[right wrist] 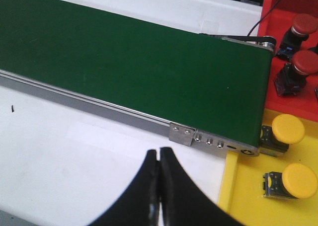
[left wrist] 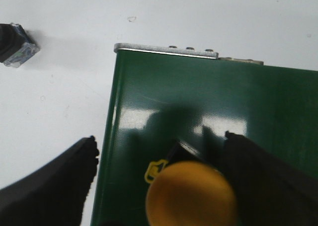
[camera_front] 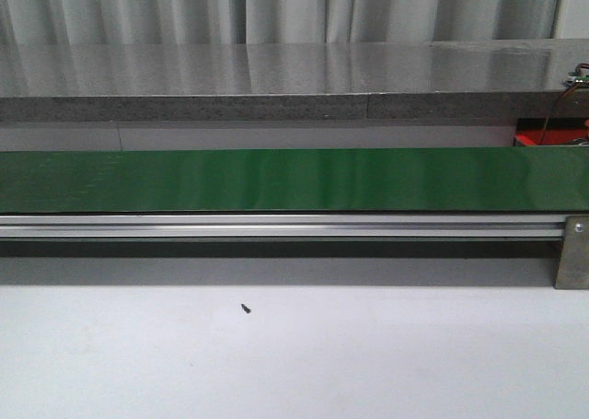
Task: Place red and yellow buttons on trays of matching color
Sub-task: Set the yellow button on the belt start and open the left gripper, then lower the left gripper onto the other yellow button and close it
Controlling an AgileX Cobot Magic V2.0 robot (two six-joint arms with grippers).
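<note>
No readable text, numbers or brand names in any view. Small yellow tab, left wrist view, is part of yellow button's base, not a printed mark.

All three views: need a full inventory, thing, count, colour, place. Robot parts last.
conveyor belt: 1, green, across the table, aluminium rail along its near side
yellow button: 1, on the belt near its end, between the left gripper's fingers
yellow buttons: 2, on the yellow tray
yellow tray: 1, past the belt's end
red buttons: 2, on the red tray
red tray: 1, beside the yellow tray
small dark speck: 1, on the white table
clear-cased part: 1, on the table off the belt, identity unclear
left gripper: open around the yellow button
right gripper: shut, empty, over the table
</note>
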